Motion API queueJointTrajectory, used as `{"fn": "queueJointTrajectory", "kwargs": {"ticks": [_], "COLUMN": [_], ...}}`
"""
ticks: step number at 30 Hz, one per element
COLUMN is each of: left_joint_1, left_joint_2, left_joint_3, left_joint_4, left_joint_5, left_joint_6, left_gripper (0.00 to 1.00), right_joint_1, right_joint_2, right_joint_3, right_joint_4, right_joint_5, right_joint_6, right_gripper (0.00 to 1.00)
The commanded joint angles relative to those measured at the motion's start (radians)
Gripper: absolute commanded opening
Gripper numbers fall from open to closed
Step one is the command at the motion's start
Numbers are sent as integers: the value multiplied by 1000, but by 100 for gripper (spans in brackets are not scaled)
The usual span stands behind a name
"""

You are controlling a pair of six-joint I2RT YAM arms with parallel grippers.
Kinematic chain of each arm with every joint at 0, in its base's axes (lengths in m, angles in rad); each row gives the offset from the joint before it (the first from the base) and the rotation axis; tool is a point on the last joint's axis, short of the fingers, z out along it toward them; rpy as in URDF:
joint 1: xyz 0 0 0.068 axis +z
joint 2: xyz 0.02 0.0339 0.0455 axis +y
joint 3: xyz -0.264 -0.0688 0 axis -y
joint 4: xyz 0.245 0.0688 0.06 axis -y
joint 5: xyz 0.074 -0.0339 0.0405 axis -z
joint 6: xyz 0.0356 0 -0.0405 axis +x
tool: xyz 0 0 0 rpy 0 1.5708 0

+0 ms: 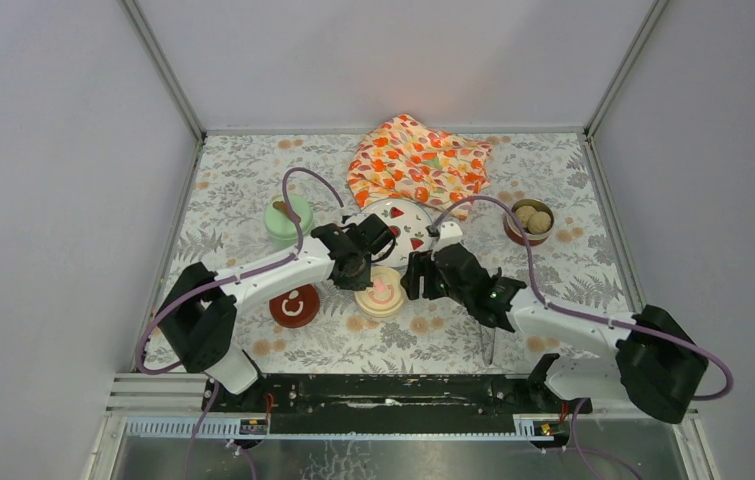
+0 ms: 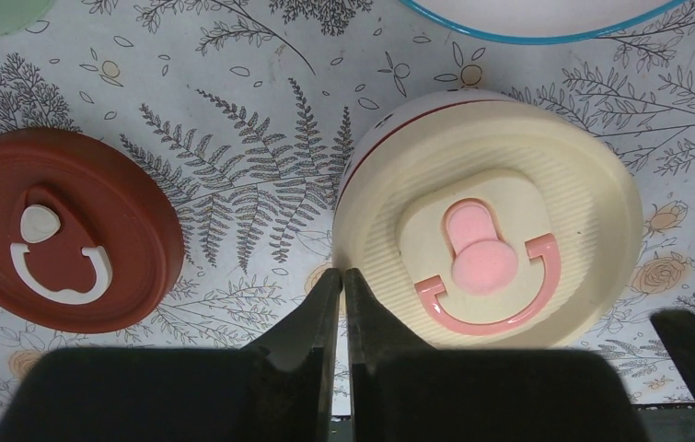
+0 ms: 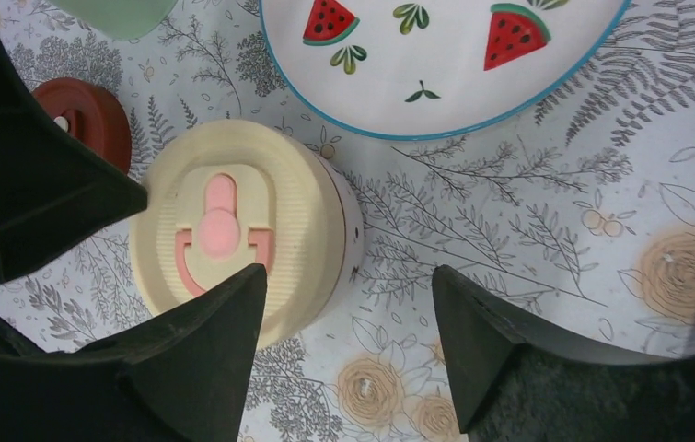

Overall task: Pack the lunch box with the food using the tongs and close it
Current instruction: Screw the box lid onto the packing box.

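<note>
The lunch box shows as three pots. A cream-lidded pot (image 1: 382, 291) stands between my grippers, a mint-green pot (image 1: 287, 217) with a brown piece in it is at the back left, and a low bowl (image 1: 531, 222) holds pale balls of food at the right. The dark red lid (image 1: 294, 305) lies flat on the table. My left gripper (image 2: 342, 273) is shut and empty, its tips at the left edge of the cream lid (image 2: 491, 230). My right gripper (image 3: 348, 272) is open, empty, its left finger over the rim of the cream lid (image 3: 233, 221). A thin dark strip (image 1: 490, 345), perhaps the tongs, lies by the right arm.
A white plate (image 1: 403, 222) with watermelon prints sits just behind both grippers, with nothing on the part that shows. An orange flowered cloth (image 1: 416, 160) is bunched at the back. The dark red lid (image 2: 58, 230) lies left of the left gripper. Walls close in both sides.
</note>
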Motion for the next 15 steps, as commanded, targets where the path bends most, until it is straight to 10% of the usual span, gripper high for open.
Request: {"fn": "queueJointTrajectory", "kwargs": {"ticks": [1,15], "left_joint_1": [-17,-18], "left_joint_2": [59,-29], "left_joint_3": [-41,4], "left_joint_4": [66,43], "left_joint_5": [40,19], "left_joint_6": [-26,-27], "left_gripper": [11,11], "right_joint_1": [-24,-31], "right_joint_2": [89,319], "right_joint_3": [89,96], "right_joint_4": [14,-32], "right_joint_5": [-57,-133], "right_joint_6": [33,70], "right_gripper": [70,32]}}
